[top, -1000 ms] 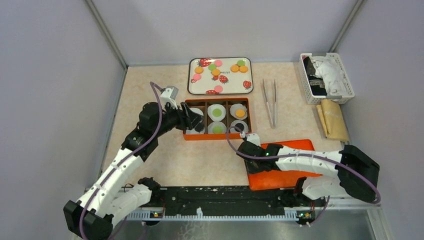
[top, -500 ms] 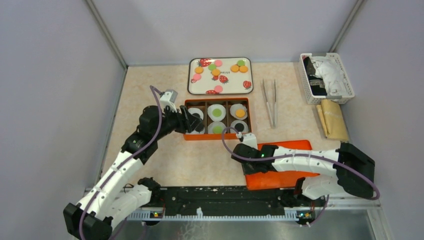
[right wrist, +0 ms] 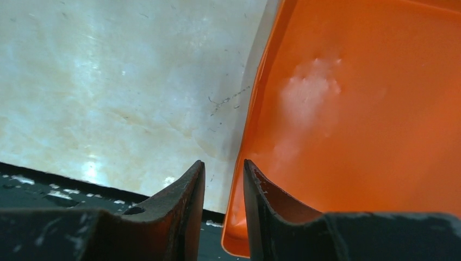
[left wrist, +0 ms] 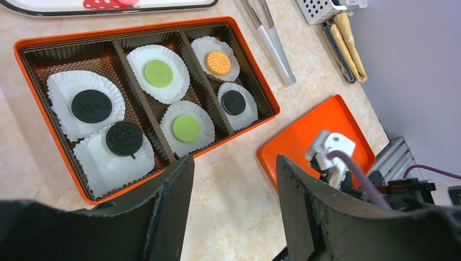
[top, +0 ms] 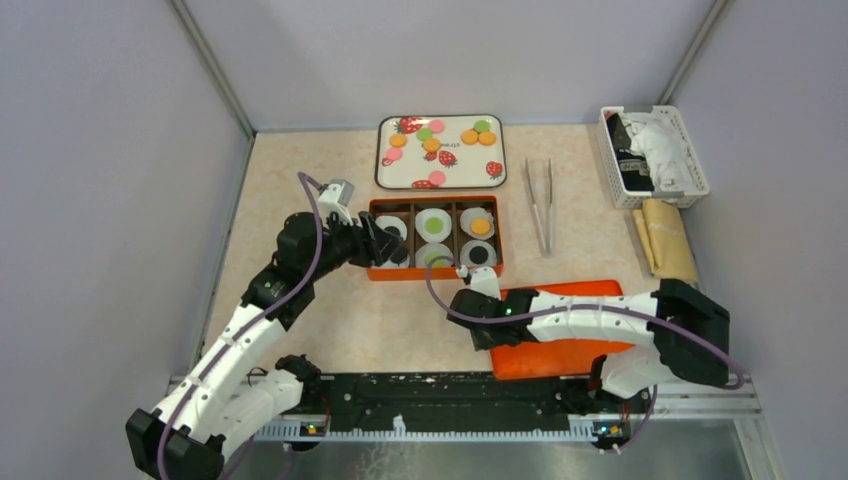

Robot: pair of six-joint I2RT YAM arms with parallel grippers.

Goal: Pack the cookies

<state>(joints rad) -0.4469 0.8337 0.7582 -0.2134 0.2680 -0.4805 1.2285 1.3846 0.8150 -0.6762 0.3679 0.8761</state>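
Left gripper [left wrist: 234, 166]: jaws wide apart, holding nothing, positioned at the left end of the orange box [left wrist: 41, 60]. The box sits mid-table. Six cookies [left wrist: 91, 106] lie in its paper cups [left wrist: 58, 92], two per compartment. Further cookies lie on the strawberry tray [top: 410, 168] at the far edge. Right gripper [right wrist: 223, 166]: jaws nearly together at the left rim of the orange lid [right wrist: 353, 109], close to the near edge. It is not clamping the rim.

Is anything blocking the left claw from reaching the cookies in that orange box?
Nothing visible does. The left gripper hangs open by the uncovered box, its six cookies lying bare in paper cups.
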